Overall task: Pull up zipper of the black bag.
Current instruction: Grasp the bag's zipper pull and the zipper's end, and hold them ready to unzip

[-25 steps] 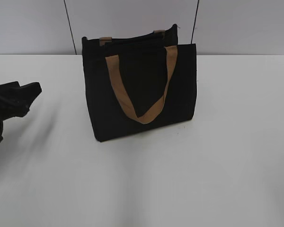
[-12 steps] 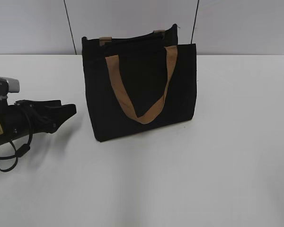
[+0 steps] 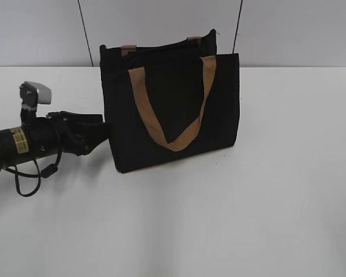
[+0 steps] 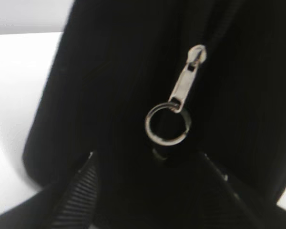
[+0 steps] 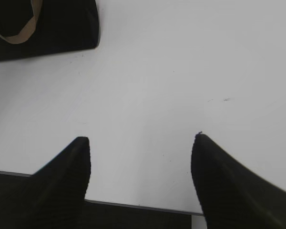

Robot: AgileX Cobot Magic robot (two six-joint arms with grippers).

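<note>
The black bag (image 3: pixel 173 109) stands upright on the white table, with a tan strap handle (image 3: pixel 161 130) hanging down its front. My left gripper (image 3: pixel 99 135) is at the bag's left end, close to the fabric or touching it. In the left wrist view the zipper's silver pull (image 4: pixel 185 86) hangs on the bag's end (image 4: pixel 109 71), and its round ring (image 4: pixel 168 125) lies just beyond my open left gripper (image 4: pixel 148 157), between the two fingers. My right gripper (image 5: pixel 140 138) is open and empty over the table, away from the bag (image 5: pixel 62 24).
The white table (image 3: pixel 265 202) extends around the bag. Its front edge (image 5: pixel 133 206) lies under my right gripper. A grey wall with dark seams (image 3: pixel 86 32) stands behind the bag.
My left arm has come in from the left edge and moved right, up to the bag's left end. The bag has not moved.
</note>
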